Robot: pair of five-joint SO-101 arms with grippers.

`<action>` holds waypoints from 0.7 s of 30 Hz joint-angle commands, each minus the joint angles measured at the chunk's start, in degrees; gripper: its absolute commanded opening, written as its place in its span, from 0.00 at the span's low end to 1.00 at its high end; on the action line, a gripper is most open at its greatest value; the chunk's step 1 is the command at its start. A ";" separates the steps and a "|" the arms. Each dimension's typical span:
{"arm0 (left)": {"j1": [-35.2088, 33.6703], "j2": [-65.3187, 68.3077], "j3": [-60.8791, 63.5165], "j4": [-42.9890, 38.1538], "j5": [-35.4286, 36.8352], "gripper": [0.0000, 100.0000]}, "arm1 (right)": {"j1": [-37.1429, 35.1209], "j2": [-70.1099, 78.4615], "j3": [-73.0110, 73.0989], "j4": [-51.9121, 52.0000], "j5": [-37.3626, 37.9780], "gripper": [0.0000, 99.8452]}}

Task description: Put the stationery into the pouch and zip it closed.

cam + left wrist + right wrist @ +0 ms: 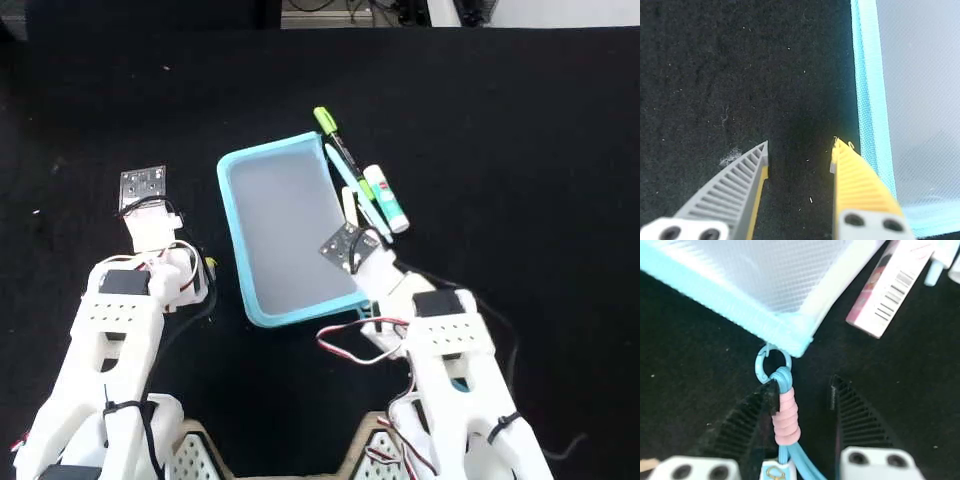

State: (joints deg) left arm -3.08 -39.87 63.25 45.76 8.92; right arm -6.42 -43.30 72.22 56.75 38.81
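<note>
Held nothing in parted left gripper (800,145), right gripper (803,382); saw one pink-coiled cord (786,412) between right's ribbed fingers (855,415), ringed to mesh pouch (755,270).

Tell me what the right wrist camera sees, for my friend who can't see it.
The open right gripper sits around the blue-and-pink zipper cord, ringed to the turquoise pouch. A pink-and-white packet lies beside it.
</note>
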 commanded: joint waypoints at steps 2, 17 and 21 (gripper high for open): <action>0.04 -0.18 -0.57 -0.70 -0.09 0.21 | 0.97 -1.71 -9.19 9.14 0.44 0.17; -0.04 -0.35 -0.57 -0.35 -0.09 0.21 | -7.91 -1.36 0.22 -0.09 5.36 0.17; -0.04 -0.53 -0.57 -0.35 -0.09 0.21 | -4.75 -1.36 2.42 -4.31 7.12 0.17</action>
State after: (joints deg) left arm -3.08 -39.87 63.25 45.76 8.92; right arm -14.24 -43.30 74.07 55.78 44.35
